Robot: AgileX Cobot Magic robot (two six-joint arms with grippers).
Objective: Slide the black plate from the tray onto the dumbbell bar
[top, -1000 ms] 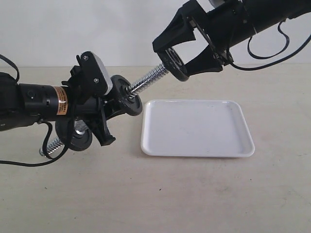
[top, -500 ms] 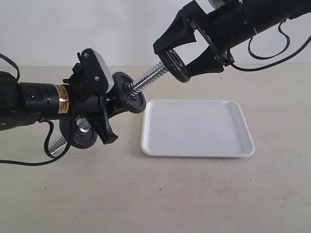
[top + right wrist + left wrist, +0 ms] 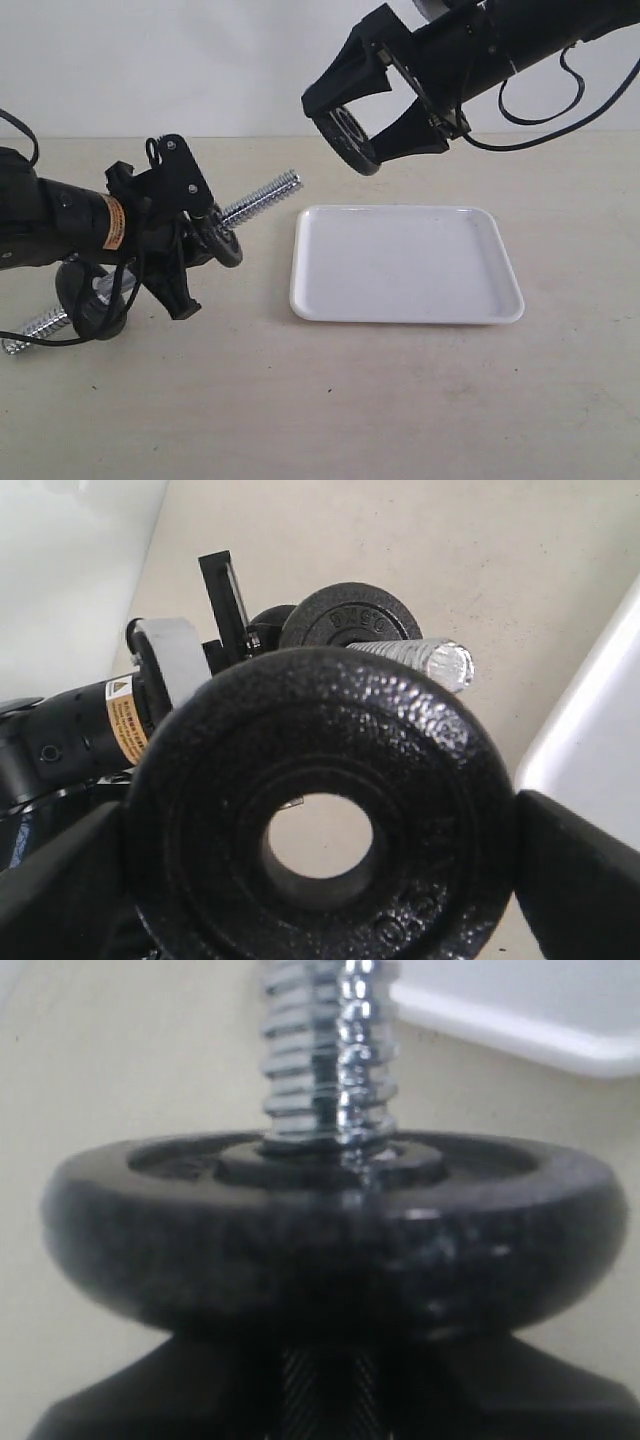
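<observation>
Overhead, right end effector (image 3: 346,131) pinches the pebbly black plate (image 3: 330,730); left end effector (image 3: 186,236) grips the threaded dumbbell bar (image 3: 262,196).

Both clamped: left end effector (image 3: 192,238) low, right end effector (image 3: 352,133) raised.

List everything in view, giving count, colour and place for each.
black plate: one, matte black, held in the air above the table, above the tray's left end in the exterior view.
tray: one, white, flat on the table, nothing in it.
dumbbell bar: one, chrome, tilted, its bare threaded end raised toward the plate.
discs on the bar: two, black, one on each side of the left gripper.
table: one, beige, under everything.
left gripper: one, black, shut on the dumbbell bar.
right gripper: one, black, shut on the black plate.
</observation>
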